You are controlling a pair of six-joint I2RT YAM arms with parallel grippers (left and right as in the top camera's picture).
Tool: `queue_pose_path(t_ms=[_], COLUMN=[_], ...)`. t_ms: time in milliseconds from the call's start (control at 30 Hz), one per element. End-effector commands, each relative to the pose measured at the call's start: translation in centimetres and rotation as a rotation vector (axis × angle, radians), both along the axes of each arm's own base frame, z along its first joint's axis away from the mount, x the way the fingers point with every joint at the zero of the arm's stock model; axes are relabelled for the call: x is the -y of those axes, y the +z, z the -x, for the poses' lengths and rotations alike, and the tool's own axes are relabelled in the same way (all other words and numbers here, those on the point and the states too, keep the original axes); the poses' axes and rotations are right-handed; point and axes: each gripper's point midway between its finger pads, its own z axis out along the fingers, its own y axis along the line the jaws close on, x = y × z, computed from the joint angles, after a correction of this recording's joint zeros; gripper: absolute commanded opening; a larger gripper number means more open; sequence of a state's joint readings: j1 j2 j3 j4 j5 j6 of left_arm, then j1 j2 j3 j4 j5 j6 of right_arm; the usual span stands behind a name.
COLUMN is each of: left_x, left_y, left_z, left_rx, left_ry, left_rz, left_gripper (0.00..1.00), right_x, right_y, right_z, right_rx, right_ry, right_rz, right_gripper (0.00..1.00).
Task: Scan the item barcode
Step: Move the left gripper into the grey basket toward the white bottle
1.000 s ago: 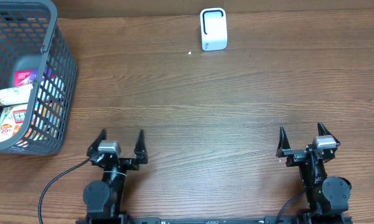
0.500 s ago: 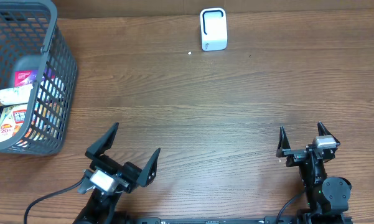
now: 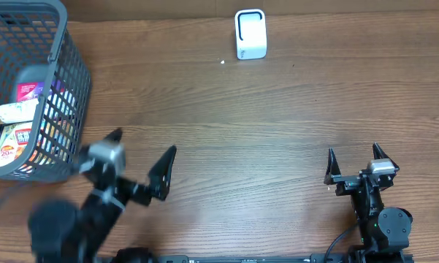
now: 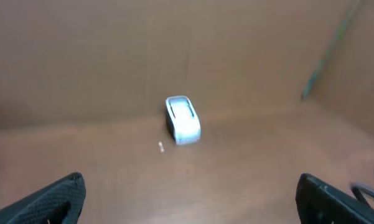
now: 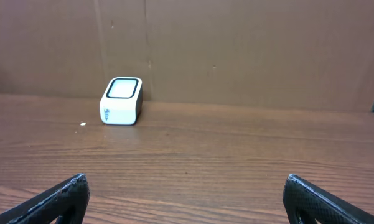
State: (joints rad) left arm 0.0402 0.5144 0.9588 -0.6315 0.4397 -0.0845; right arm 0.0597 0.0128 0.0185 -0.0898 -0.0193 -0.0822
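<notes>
Both pairs of jaws gaped empty: my left gripper (image 3: 144, 142) near the grey plastic mesh basket (image 3: 77, 80), my right gripper (image 3: 353, 150) well apart. Inside, a cream bottle (image 3: 18, 110) lay crosswise, gold-capped end pointing left.

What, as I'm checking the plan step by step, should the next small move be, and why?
Probably reach the left hand over the grey basket, toward the items in it. Both it and the right hand are open and empty, no item is at the white scanner by the far edge, and the left hand is nearer the basket.
</notes>
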Motion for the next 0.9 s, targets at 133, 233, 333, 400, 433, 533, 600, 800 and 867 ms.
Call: queue_pose_path(t_ms=[133,233,333,400,433,533,600,800,867], left_x=[0.5,-0.7,-1.3,-1.3,-1.3,-1.5,-2.4,-10.1,-12.7], left_y=[4.0,3.8,2.9,2.4,2.1,0.6,0.4,3.4,4.8], left_z=[-3.8,-5.3,-6.1,-6.6,-6.8,-8.3,-9.2,-9.6,-9.0], left_rx=[-0.084,-0.267,-0.463,-0.559,-0.592,-0.669,-0.683,-0.674,-0.636], left_ry=[-0.047,0.019,0.027,0.023,0.023,0.029,0.09,0.471,0.562], left_rz=[-0.005,0.032,0.007,0.016,0.018,0.02,0.038,0.235,0.246], left_gripper=[1.0,1.0,1.0,1.0,1.0,1.0,1.0,1.0,1.0], right_x=[-0.1,-0.1,-0.1,-0.1,-0.1,-0.1,-0.1,-0.1,-0.1], right_y=[-0.1,-0.1,-0.1,-0.1,-0.1,-0.1,-0.1,-0.1,-0.1], right_z=[0.0,0.0,0.0,0.0,0.0,0.0,0.0,0.0,0.0], right_rx=[0.005,0.005,0.005,0.005,0.005,0.005,0.005,0.005,0.005], right_ry=[0.001,0.001,0.001,0.001,0.001,0.001,0.001,0.001,0.001], right_rz=[-0.003,-0.003,-0.003,-0.003,-0.004,-0.003,-0.004,-0.003,-0.004], right_gripper=[1.0,1.0,1.0,1.0,1.0,1.0,1.0,1.0,1.0])
